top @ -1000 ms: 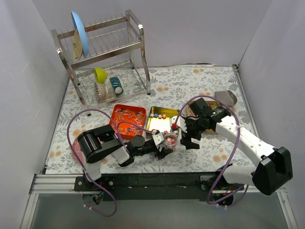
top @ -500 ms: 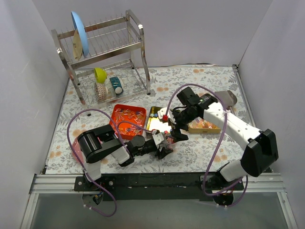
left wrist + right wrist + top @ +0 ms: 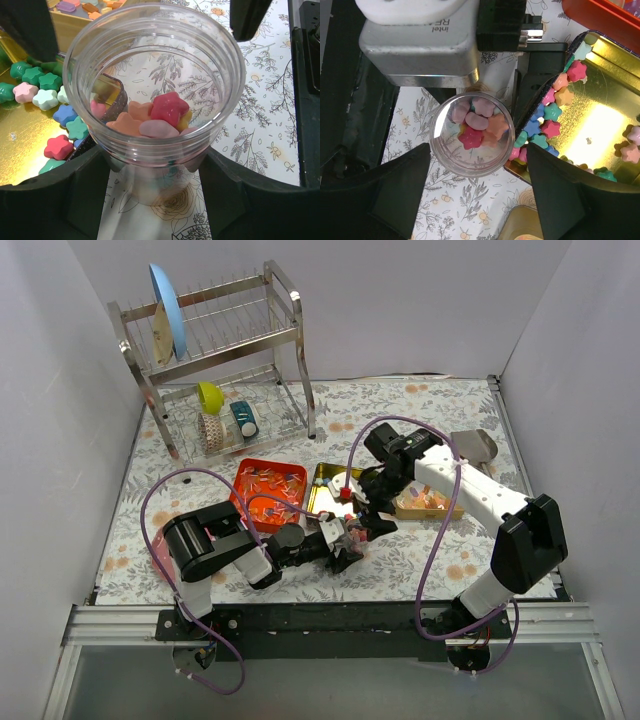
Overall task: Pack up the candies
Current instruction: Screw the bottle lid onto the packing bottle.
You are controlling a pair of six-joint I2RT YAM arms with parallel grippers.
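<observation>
My left gripper point(image 3: 155, 172) is shut on a clear plastic jar point(image 3: 155, 60), which stands upright on the floral mat. Several pastel star-shaped candies point(image 3: 167, 107) lie in the bottom of the jar. More star candies point(image 3: 551, 129) are spread in the gold tray point(image 3: 592, 135) just beside it. My right gripper point(image 3: 477, 180) hangs open right above the jar point(image 3: 471, 150), its fingers on either side with nothing between them. From above, the jar point(image 3: 356, 532) sits at the tray's near right corner, under the right gripper point(image 3: 372, 520).
An orange-red tray point(image 3: 244, 508) of wrapped pieces lies left of the gold tray point(image 3: 325, 497). A gold tin point(image 3: 405, 510) with orange jellies sits to the right, and a metal scoop point(image 3: 474, 445) behind it. The dish rack point(image 3: 215, 370) stands at the back left.
My right arm has shifted a little left to hang over the jar, its jaws narrowing slightly. The left arm and the jar have stayed put.
</observation>
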